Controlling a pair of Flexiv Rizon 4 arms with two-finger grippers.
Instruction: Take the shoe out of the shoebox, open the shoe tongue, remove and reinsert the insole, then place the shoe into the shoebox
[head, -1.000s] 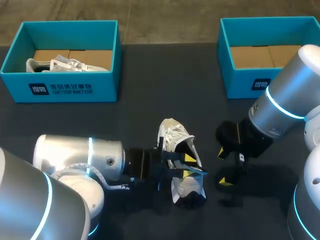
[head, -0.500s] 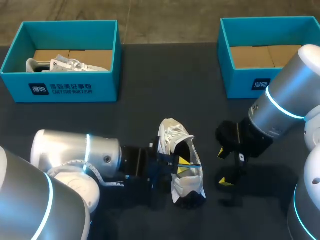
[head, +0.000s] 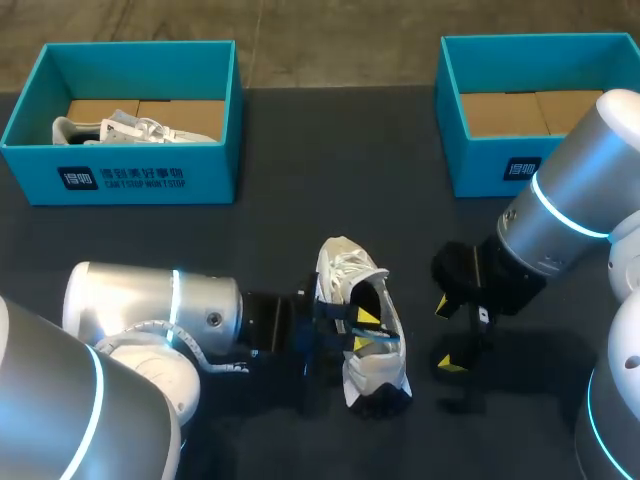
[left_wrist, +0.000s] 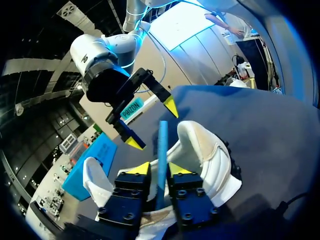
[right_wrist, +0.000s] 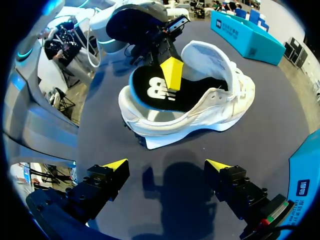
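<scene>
White shoe (head: 348, 270) is laid on the counter (head: 300, 150), unmoved. Its insole (left_wrist: 162, 145) is clamped by the left tool (left_wrist: 160, 167), drawn slightly toward 9 o'clock; the right tool (right_wrist: 166, 164) is held open at 3 o'clock.

Dark lettering (head: 145, 180) beside a dark logo panel (head: 77, 180) is showing on the left shoebox (head: 215, 175), at ten o'clock. A similar panel is showing on the right shoebox (head: 480, 172), at two o'clock. A white logo (right_wrist: 155, 89) is showing on the black insole (right_wrist: 200, 90). A lettered teal sign (left_wrist: 131, 107) is showing behind the right gripper (left_wrist: 152, 125).
</scene>
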